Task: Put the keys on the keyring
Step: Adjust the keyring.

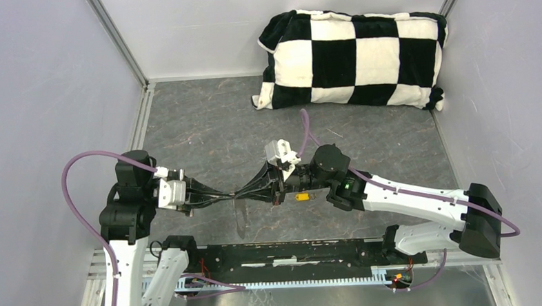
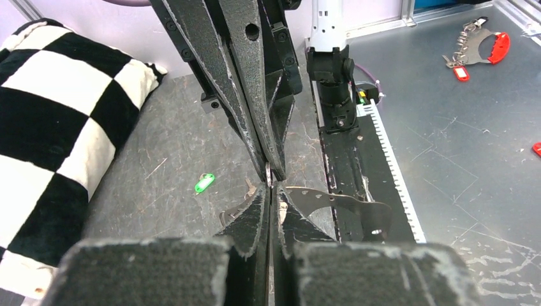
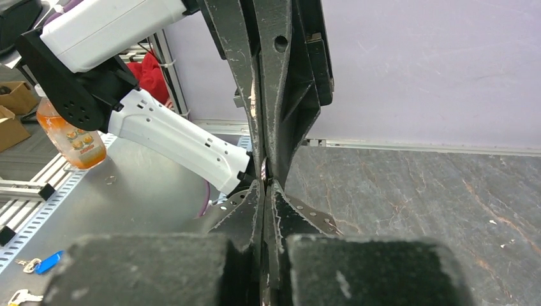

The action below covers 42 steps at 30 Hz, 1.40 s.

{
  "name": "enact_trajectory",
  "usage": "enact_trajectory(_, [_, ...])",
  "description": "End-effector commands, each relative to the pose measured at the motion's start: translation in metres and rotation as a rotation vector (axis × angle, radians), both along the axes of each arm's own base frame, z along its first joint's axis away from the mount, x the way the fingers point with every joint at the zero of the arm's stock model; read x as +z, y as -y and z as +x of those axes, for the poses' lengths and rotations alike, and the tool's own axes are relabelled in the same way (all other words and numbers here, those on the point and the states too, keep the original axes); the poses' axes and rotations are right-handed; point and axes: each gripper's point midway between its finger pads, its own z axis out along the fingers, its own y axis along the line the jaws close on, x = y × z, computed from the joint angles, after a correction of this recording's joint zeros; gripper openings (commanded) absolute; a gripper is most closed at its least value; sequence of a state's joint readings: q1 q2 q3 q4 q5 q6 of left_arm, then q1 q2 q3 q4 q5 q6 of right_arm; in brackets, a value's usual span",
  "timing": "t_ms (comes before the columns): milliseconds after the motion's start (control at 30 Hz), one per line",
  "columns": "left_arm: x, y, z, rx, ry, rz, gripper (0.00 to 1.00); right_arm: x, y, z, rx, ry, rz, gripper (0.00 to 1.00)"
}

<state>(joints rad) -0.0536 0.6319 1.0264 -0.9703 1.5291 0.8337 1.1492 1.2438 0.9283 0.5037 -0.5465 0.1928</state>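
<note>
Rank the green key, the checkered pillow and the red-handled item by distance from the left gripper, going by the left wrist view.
1. green key: on the table, just left of the left gripper.
2. checkered pillow: along the left edge of the view.
3. red-handled item: far top right corner, clearly the farthest.

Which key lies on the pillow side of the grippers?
The green-headed key, lying toward the checkered pillow; the yellow-headed key lies on the opposite side, beside the right arm.
</note>
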Motion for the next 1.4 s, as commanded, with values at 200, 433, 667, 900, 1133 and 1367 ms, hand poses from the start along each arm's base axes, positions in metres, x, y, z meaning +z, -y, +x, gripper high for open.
enact_trajectory(200, [-0.013, -0.005, 0.007, 0.092, 0.073, 0.052, 0.34, -0.004, 0.003, 0.018, -0.095, 0.036, -0.202, 0.01])
enact_trajectory(433, [-0.025, -0.008, 0.017, 0.135, 0.133, 0.087, 0.25, -0.035, 0.012, 0.024, -0.113, 0.040, -0.471, 0.01])
enact_trajectory(667, [-0.029, -0.007, 0.020, 0.125, 0.082, 0.083, 0.18, -0.032, 0.006, 0.027, -0.123, 0.067, -0.540, 0.01])
enact_trajectory(900, [-0.040, -0.008, 0.016, 0.135, -0.014, 0.098, 0.33, -0.023, -0.003, 0.030, -0.138, 0.090, -0.568, 0.01])
enact_trajectory(1133, [-0.054, -0.012, 0.019, 0.151, -0.040, 0.169, 0.44, -0.019, -0.010, 0.026, -0.127, 0.110, -0.586, 0.01])
enact_trajectory(1367, [-0.058, -0.012, 0.023, 0.147, -0.047, 0.173, 0.37, -0.020, -0.016, 0.028, -0.131, 0.125, -0.622, 0.01])
